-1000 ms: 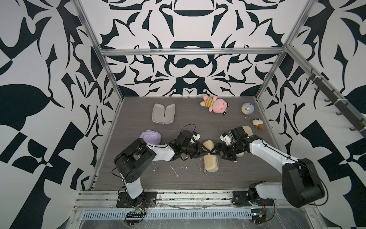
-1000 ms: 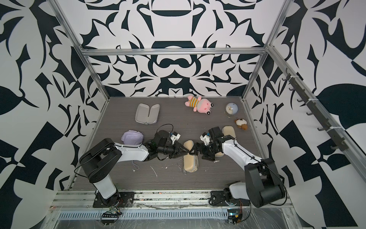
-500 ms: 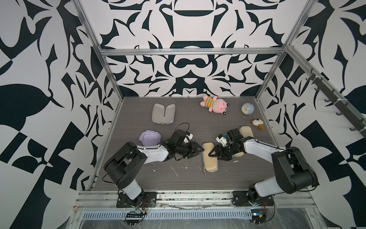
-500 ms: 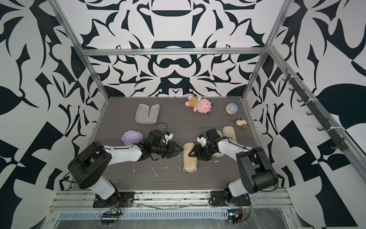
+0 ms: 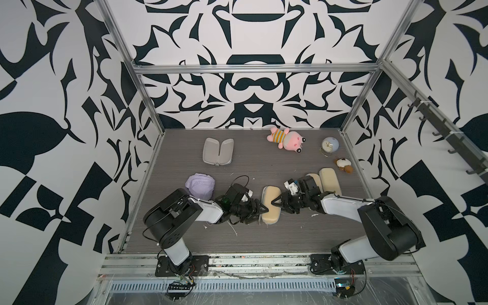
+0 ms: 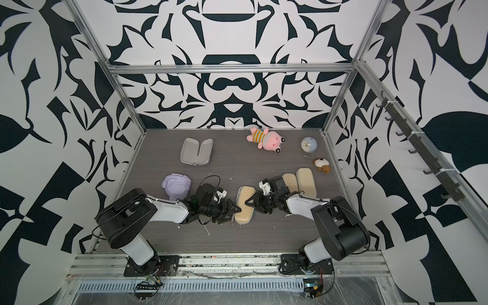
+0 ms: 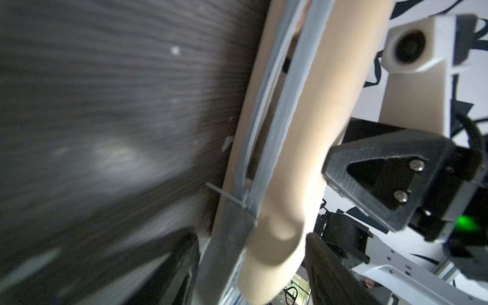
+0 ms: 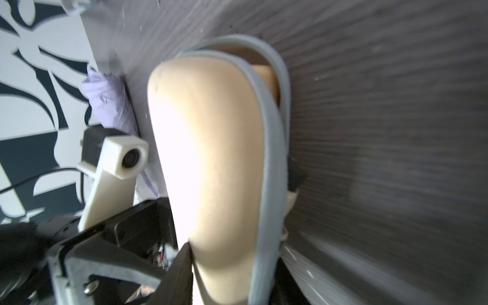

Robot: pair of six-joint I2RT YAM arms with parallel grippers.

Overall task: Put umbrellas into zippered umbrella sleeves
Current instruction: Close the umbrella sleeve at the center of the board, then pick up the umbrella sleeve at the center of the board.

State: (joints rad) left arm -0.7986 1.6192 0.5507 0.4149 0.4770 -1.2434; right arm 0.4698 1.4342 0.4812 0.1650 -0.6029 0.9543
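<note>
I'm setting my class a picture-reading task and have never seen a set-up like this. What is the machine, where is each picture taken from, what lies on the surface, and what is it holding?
The machine is two robot arms, each ending in a two-fingered gripper. Both top views look down from overhead, side by side like two eyes. The wrist views are taken from each arm's wrist, very close to the work.

On the grey table lie an open sleeve, a lavender umbrella, two closed beige sleeves, a pink plush toy, a small round clock and a little brown toy.

Between the arms lies a beige sleeve, its zip partly open. The right gripper pinches it; the left gripper has its jaws open around the sleeve's end.
</note>
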